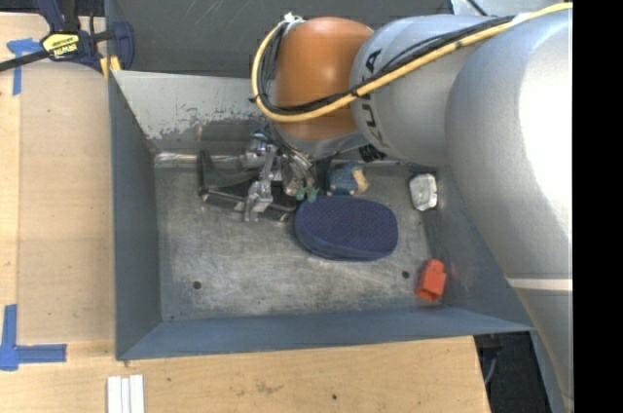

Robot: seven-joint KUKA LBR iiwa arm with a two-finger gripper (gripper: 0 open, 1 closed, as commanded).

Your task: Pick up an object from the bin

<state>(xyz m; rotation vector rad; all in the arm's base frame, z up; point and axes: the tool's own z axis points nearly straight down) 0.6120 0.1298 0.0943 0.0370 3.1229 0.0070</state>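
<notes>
Camera view, bin [136,236]: grey metal with sloped walls, so loose things settle on the flat, scuffed floor, most of them in its far half.
Gripper [270,179]: low over the floor near the far wall, at the right end of a black angular thing [219,179] that lies flat to its left. They look to be touching, but I cannot be sure.
Gripper state: open or closed cannot be told, as its metal parts merge with the black thing. Nothing can be called held.
Likely target: my judgement only, the black angular thing, since it lies nearest the tool.
Dark blue oval pad [347,228]: flat on the floor, just beside the gripper on its right and nearer side.
Small blue thing [341,177]: behind the pad, partly hidden under the wrist.
Small white piece [422,192]: by the right wall, well apart from the gripper.
Orange-red block [431,279]: at the foot of the right wall, where the slope would send it.
Arm pose: the arm [487,109] comes in over the right rim. Its wrist, under the orange cover [316,75], bends steeply down so the tool points almost straight at the floor.
Yellow cable [261,75]: loops round the cover.
</notes>
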